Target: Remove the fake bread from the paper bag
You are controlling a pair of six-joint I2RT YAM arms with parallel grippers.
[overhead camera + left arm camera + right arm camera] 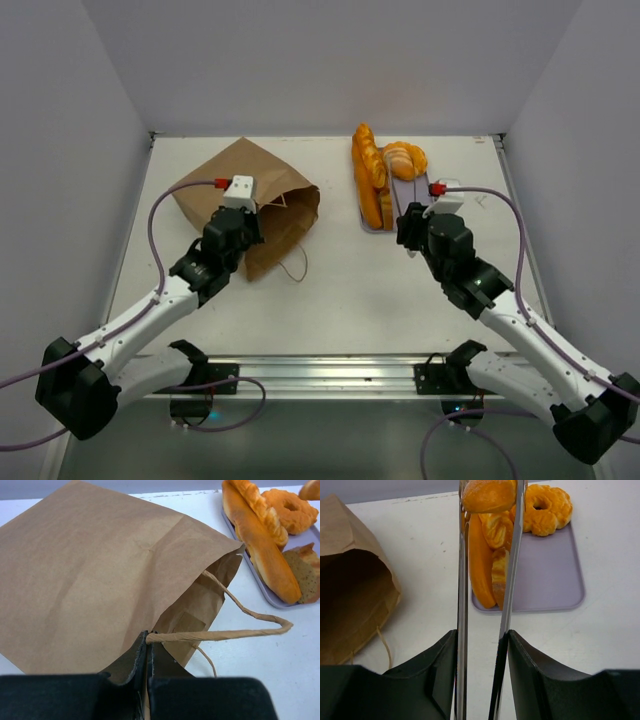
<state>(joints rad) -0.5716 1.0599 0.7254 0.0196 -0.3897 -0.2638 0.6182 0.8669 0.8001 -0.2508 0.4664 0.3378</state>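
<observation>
The brown paper bag lies flat on the table with its mouth facing right; it also shows in the left wrist view and the right wrist view. My left gripper is shut on the bag's cord handle at the mouth. My right gripper is shut on metal tongs. The tong tips pinch one piece of fake bread over the lavender tray. Long loaves and a ring-shaped piece lie on the tray.
The lavender tray sits at the back right, close to the right gripper. Grey walls enclose the white table on the left, back and right. The bag's second handle trails onto the table toward the front.
</observation>
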